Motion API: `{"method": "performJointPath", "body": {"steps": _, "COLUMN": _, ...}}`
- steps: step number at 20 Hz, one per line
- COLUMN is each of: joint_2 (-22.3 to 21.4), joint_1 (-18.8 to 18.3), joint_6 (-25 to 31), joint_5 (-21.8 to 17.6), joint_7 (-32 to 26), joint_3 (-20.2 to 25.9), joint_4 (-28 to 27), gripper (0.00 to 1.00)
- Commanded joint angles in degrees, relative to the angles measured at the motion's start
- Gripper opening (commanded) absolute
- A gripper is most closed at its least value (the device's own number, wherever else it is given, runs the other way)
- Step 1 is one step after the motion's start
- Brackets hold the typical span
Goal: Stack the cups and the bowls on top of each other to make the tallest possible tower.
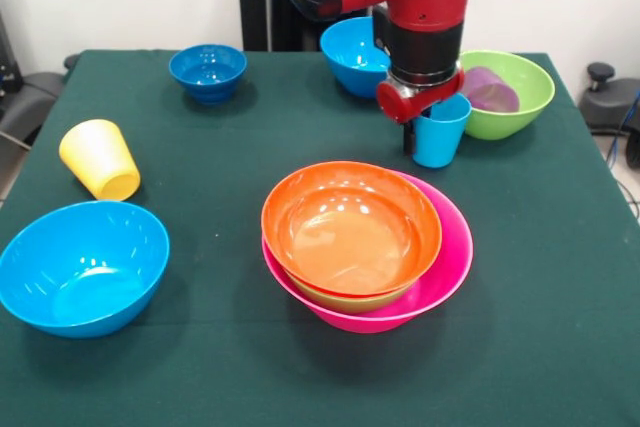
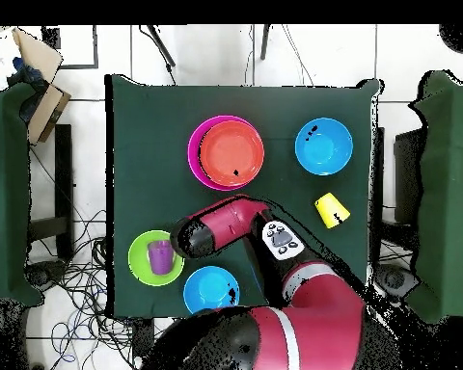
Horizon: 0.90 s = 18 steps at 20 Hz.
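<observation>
My gripper is shut on the light blue cup, held upright just above the cloth beside a lime-green bowl that has the purple cup inside. One dark finger shows at the cup's left wall. The tower stands in front: the orange bowl nested in the pink bowl, with a sliver of a yellowish bowl between them. In the overhead view the arm hides the light blue cup; the orange bowl and pink bowl lie beyond it.
A yellow cup lies on its side at the left. A sky-blue bowl sits front left and another behind the arm. The small dark-blue footed bowl stands at the back left. The green table has edges all round.
</observation>
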Motion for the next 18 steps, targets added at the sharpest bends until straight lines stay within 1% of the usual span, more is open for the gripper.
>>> {"method": "performJointPath", "body": {"steps": 1, "joint_2": -3.0, "joint_1": -2.6, "joint_6": -3.9, "joint_5": -2.3, "joint_7": 0.8, "joint_3": 1.7, "joint_4": 0.3, "gripper": 0.00}}
{"method": "performJointPath", "body": {"steps": 3, "joint_2": -6.6, "joint_1": -4.2, "joint_6": -1.8, "joint_5": 0.0, "joint_7": 0.0, "joint_3": 3.5, "joint_4": 3.1, "gripper": 0.00}}
{"method": "performJointPath", "body": {"steps": 6, "joint_2": -12.6, "joint_1": -7.1, "joint_6": 2.5, "joint_5": 3.9, "joint_7": -2.2, "joint_3": 7.5, "joint_4": 7.2, "gripper": 0.00}}
{"method": "performJointPath", "body": {"steps": 10, "joint_2": -17.1, "joint_1": -10.2, "joint_6": 7.9, "joint_5": 7.9, "joint_7": -5.5, "joint_3": 11.3, "joint_4": 9.0, "gripper": 0.00}}
{"method": "performJointPath", "body": {"steps": 16, "joint_2": -18.0, "joint_1": -12.3, "joint_6": 13.6, "joint_5": 10.2, "joint_7": -8.5, "joint_3": 14.2, "joint_4": 6.5, "gripper": 0.00}}
{"method": "performJointPath", "body": {"steps": 17, "joint_2": -17.8, "joint_1": -12.7, "joint_6": 14.1, "joint_5": 10.2, "joint_7": -8.9, "joint_3": 14.6, "joint_4": 5.7, "gripper": 0.00}}
{"method": "performJointPath", "body": {"steps": 18, "joint_2": -17.1, "joint_1": -12.2, "joint_6": 14.6, "joint_5": 10.0, "joint_7": -8.9, "joint_3": 14.6, "joint_4": 4.3, "gripper": 0.00}}
